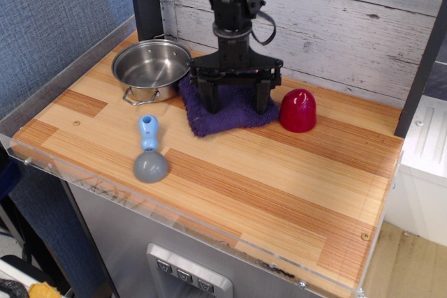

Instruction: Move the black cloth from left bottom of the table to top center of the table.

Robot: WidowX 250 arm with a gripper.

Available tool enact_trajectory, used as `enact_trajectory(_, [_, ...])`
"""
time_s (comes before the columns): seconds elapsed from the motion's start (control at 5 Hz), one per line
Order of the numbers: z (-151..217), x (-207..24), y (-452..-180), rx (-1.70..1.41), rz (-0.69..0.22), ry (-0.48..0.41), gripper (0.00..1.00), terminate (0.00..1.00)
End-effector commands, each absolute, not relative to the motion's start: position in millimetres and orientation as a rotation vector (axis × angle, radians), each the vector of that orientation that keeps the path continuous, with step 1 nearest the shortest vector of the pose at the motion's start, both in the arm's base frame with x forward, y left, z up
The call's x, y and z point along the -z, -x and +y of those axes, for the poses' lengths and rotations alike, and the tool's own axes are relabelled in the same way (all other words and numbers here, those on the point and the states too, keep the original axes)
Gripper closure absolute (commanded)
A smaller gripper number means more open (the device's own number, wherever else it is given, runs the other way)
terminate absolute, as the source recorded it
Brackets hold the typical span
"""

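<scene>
Black cloth (pixel 229 111): dark purple terry towel, roughly square with no clear long axis, lying flat just right of the steel pot (pixel 151 69), corners skewed to the table (pixel 293 193) edges. Gripper (pixel 236 106): spread wide, both fingertips pressing into the cloth.

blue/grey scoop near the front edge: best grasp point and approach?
Grip the scoop by its blue handle, coming straight down with the fingers closing across its width. It lies flat, handle pointing toward the steel pot; the handle is narrow and straight-sided, while the grey bowl is wide and rounded, likely to slip.
</scene>
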State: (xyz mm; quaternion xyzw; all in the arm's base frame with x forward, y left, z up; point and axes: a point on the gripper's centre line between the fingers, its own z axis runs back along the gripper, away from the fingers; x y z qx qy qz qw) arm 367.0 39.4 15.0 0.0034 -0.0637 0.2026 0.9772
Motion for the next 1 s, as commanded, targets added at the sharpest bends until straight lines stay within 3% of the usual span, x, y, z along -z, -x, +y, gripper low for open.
enact_trajectory(0.0, [41.0, -24.4, -375.9, -0.403, -0.150, 0.009, 0.00, 0.00])
enact_trajectory(0.4, [35.0, -47.9, -366.6, -0.392, -0.146, 0.040, 0.00, 0.00])
enact_trajectory(0.6, [32.9, -69.2, -365.2, -0.378, -0.140, 0.071, 0.00, 0.00])
enact_trajectory(0.8, [30.0, -101.2, -361.9, -0.370, -0.193, 0.075, 0.00, 0.00])
